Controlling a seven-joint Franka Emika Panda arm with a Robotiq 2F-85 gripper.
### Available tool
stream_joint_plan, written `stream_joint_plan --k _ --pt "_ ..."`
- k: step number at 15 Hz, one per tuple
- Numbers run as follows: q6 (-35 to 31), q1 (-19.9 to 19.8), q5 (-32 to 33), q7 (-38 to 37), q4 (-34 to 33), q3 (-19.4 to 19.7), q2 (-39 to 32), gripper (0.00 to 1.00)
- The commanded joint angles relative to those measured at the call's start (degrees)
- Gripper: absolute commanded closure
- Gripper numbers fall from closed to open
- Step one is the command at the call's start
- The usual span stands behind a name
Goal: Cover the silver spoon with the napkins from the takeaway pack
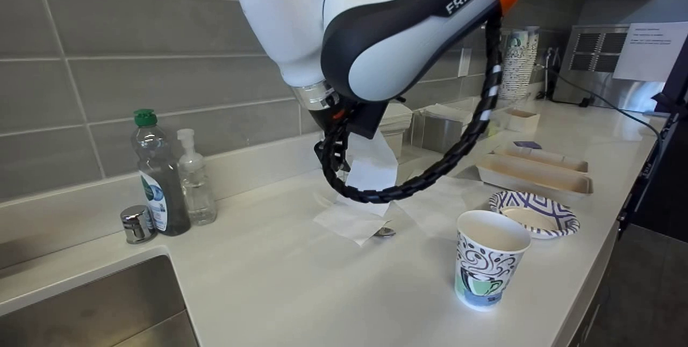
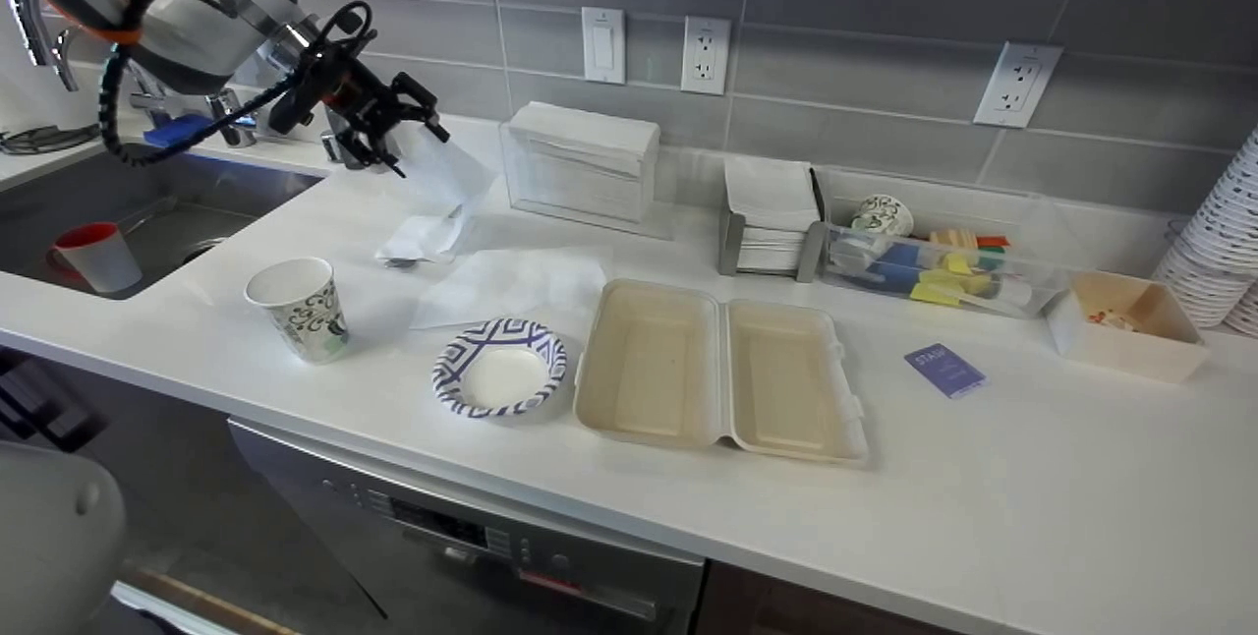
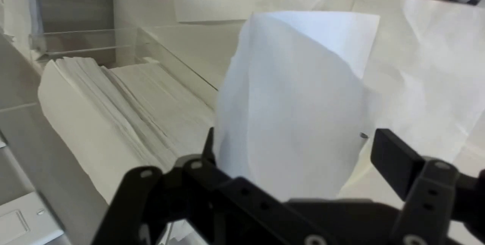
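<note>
My gripper (image 3: 297,135) has its fingers wide apart in the wrist view; it also shows in an exterior view (image 2: 421,151). A loose white napkin (image 3: 303,85) fills the gap and seems to hang at the fingers, also in an exterior view (image 1: 371,167); whether it clings to one finger I cannot tell. Below, another napkin (image 1: 349,222) lies over most of the silver spoon (image 1: 385,232), whose oval end sticks out. More napkin sheets (image 2: 521,281) lie flat nearby. The napkin holder (image 2: 580,163), a clear-walled block of white napkins (image 3: 125,112), stands by the wall beside the gripper.
A paper cup (image 1: 490,261) and a patterned bowl (image 2: 499,368) stand toward the counter's front. An open beige container (image 2: 649,365) and a grey napkin box (image 2: 771,217) lie farther along. Soap bottles (image 1: 161,180) stand by the sink (image 1: 102,304).
</note>
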State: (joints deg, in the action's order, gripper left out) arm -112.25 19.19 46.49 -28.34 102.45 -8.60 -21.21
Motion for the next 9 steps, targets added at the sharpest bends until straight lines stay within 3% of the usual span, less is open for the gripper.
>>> stream_joint_plan --k 1,2,3,4,5,6,7,8,9 --pt "-5.20 -2.51 -5.78 4.28 2.02 -1.72 2.52 0.00" --pt "0.24 1.23 4.28 -3.25 0.80 1.61 0.63 0.00" --pt "-7.62 -2.67 -5.58 4.95 2.80 -1.73 3.69 0.00" --pt "0.43 1.82 6.63 -3.27 0.64 2.28 0.73 0.00" --pt "-8.29 -2.72 -5.44 5.65 2.38 -1.82 3.48 0.00" --pt "-9.00 -2.58 -6.49 5.53 2.08 -1.89 2.86 0.00" --pt "-6.19 -0.43 -1.80 1.13 1.17 0.34 1.78 0.00" --pt "-10.67 -3.11 -10.63 8.69 2.21 -2.37 3.52 0.00" --pt "-4.20 1.28 2.52 -0.88 0.98 2.30 1.73 0.00"
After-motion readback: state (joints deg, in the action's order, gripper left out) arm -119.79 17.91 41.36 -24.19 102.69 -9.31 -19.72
